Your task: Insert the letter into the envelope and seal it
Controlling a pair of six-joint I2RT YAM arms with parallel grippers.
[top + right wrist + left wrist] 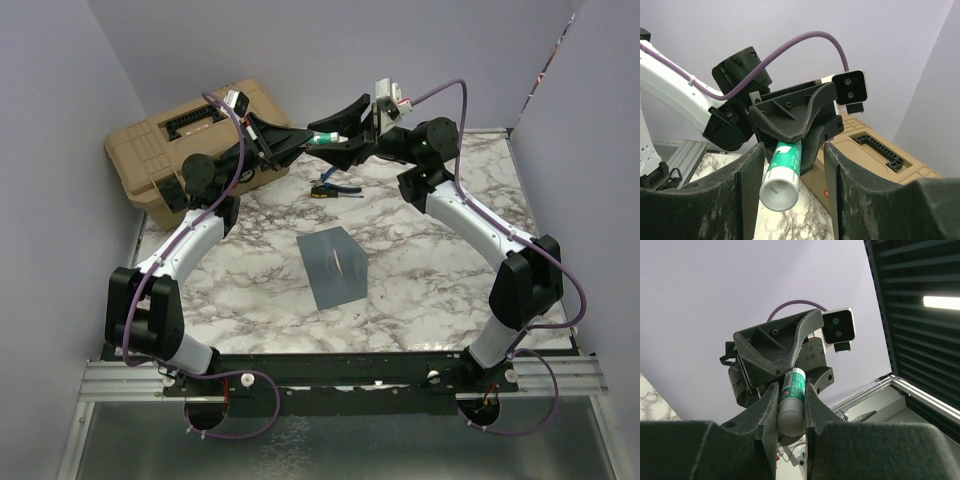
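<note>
The slate blue-grey envelope [332, 265] lies flat on the marble table [250, 280], near the middle, with a crease line across it. The cream-tan letter is not in view. Both grippers meet in the air above the back of the table. My left gripper [318, 138] [791, 405] is shut on a green-and-white glue stick [325, 139] [794, 390]. My right gripper [347, 135] [790, 185] is open, its fingers wide on either side of the stick's white end [782, 175], with a gap on the right side.
A tan plastic toolbox [190, 145] stands at the back left, also behind the grippers in the right wrist view [880, 155]. A small dark object with blue and yellow parts [328, 190] lies on the table under the grippers. Lilac walls close in three sides.
</note>
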